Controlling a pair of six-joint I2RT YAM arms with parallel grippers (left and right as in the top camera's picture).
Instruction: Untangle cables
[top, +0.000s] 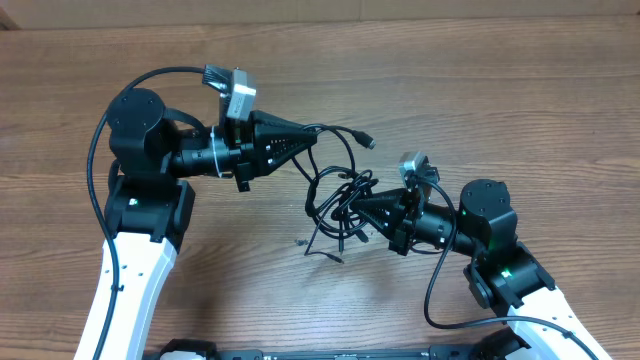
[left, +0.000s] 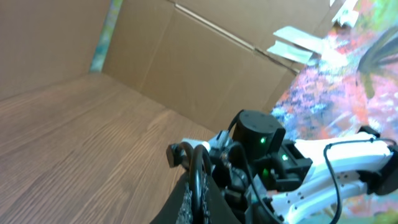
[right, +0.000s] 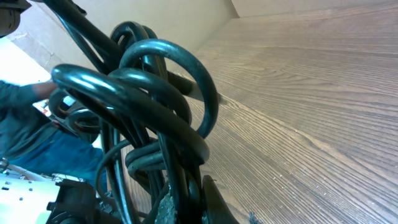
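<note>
**Tangle may cinch tighter**

The cables (top: 335, 200) sit bunched at mid-table (top: 500, 90), between the arms. The left gripper (top: 308, 143) and right gripper (top: 368, 205) are each clamped on strands. Pulling apart could tighten the loops or slip a strand.

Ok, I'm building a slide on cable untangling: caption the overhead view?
Untangling: left hand and right hand each grip the tangled black cables between them over the wooden table.

Wood-grain table (top: 480, 80) spreading under everything; brown cardboard wall (left: 205, 68) standing along its far edge; greenish strip (left: 104, 37) running down wall's left corner; white flat pieces (left: 295, 43) showing above wall's top; bright patterned backdrop (left: 336, 93) showing beyond; blue fabric (right: 37, 149) sitting blurred at left of right wrist view
</note>
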